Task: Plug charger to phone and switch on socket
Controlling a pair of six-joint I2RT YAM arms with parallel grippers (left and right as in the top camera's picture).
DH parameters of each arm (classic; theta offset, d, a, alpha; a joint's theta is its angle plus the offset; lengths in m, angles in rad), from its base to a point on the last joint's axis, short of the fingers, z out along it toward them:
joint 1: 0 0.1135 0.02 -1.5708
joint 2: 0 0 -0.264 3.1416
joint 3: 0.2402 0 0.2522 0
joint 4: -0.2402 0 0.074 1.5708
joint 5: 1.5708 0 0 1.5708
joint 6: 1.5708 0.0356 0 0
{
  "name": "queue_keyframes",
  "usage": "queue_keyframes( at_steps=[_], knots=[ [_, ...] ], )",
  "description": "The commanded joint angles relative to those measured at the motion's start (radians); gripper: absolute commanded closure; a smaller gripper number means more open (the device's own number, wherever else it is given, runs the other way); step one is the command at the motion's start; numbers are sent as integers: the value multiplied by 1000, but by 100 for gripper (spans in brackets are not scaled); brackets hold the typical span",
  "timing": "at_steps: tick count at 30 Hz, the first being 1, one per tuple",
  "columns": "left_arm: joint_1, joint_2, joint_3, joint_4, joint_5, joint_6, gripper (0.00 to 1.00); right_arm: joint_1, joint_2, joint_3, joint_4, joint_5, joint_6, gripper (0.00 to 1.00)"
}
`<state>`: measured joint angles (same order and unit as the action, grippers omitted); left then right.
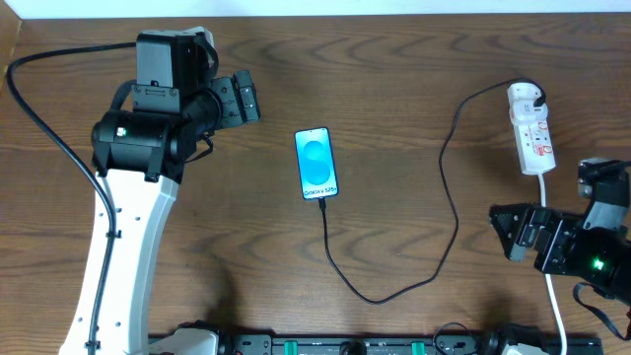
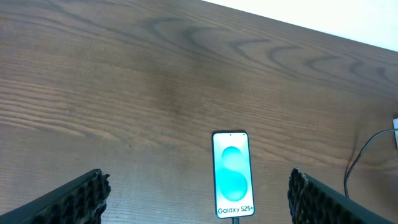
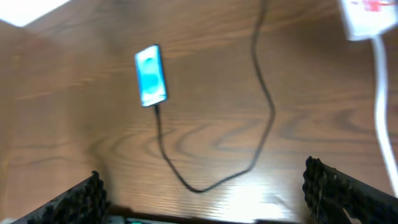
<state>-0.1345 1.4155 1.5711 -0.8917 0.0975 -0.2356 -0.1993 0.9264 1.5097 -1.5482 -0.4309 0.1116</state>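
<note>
The phone point(image 1: 316, 164) lies flat mid-table, its light blue screen up with "Galaxy S25+" text. It also shows in the left wrist view point(image 2: 232, 174) and the right wrist view point(image 3: 151, 75). The black charger cable point(image 1: 434, 266) has its connector in the phone's near end point(image 1: 321, 198) and loops right and up to the white socket strip point(image 1: 530, 128) at the far right; its plug sits in the strip's far end. My left gripper point(image 1: 245, 98) is open and empty, left of the phone. My right gripper point(image 1: 513, 235) is open and empty, below the strip.
The strip's white cord point(image 1: 553, 296) runs down toward the near edge, past the right arm. A black rail with green parts point(image 1: 345, 345) lines the near edge. The left arm's black cable point(image 1: 39, 108) hangs at the far left.
</note>
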Motion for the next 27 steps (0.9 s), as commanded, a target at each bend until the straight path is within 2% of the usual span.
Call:
queue_keyframes(
  at_steps=[1,5,11,17,27],
  knots=[
    [0,-4,-4,-2,-16,5,7,10,1,-1,-1,89,-64,1],
    [0,-4,-4,-2,-16,5,7,10,1,-2,5,89,-165,1],
    [0,-4,-4,-2,-16,5,7,13,-46,-91,140,119,-173,1],
    [0,-4,-4,-2,-16,5,7,96,-226,-394,502,175,-173,1],
    [0,-4,-4,-2,-16,5,7,134,-521,-861,949,242,-173,1]
  ],
)
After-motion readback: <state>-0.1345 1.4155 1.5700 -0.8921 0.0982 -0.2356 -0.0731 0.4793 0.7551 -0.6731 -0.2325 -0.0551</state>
